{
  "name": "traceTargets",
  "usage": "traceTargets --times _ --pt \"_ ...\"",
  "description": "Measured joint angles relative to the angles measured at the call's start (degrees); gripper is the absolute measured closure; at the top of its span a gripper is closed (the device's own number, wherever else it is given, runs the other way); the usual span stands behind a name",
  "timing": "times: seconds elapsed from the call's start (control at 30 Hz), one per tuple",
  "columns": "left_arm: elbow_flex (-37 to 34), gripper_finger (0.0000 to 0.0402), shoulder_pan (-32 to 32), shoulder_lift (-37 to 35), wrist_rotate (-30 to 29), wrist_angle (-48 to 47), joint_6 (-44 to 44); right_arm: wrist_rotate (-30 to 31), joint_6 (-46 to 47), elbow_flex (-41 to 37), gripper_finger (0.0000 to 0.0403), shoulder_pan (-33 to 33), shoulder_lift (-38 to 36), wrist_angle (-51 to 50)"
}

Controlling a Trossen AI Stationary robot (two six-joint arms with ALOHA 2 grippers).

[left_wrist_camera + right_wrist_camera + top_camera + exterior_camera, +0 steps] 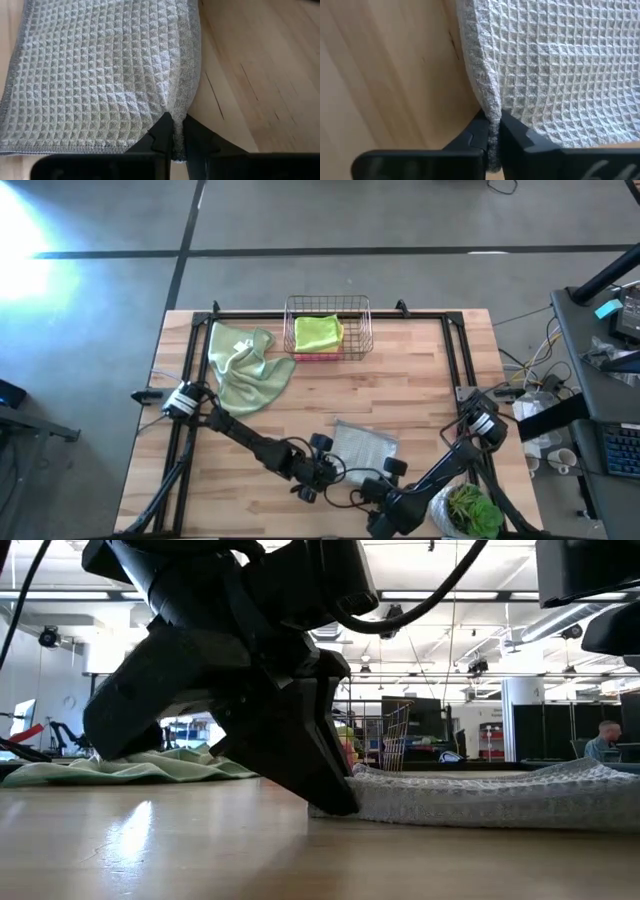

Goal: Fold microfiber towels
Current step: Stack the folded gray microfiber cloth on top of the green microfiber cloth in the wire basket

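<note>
Left claw (173, 136), right claw (492, 131) pinched on grey towel (362, 445) corners.

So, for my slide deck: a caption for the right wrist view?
Right end effector shut on the grey waffle-weave towel's edge above the wooden table.

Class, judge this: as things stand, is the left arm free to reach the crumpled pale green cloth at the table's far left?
Probably not yet. The left gripper is shut on the grey waffle-weave towel; the pale green cloth lies unobstructed otherwise.

Bright glare upper left, soft shadows
</note>
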Motion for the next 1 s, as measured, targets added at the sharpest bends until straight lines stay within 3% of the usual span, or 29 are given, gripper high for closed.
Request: traceTargets --times 0.2,0.57,1.0 --pt "-0.1 0.0385 -0.1 -3.2 2.4 -1.8 0.0 0.0 -0.2 2.9 0.0392 -0.1 -0.1 -0.2" --pt "0.1 0.0385 -0.2 -15.6 7.9 -15.8 0.2 1.7 3.4 16.0 0.0393 -0.2 -1.8 -6.9" --pt "0.1 0.0385 -0.3 -33.5 8.0 -26.8 0.3 12.6 2.3 35.3 0.0394 -3.9 -2.0 -21.3"
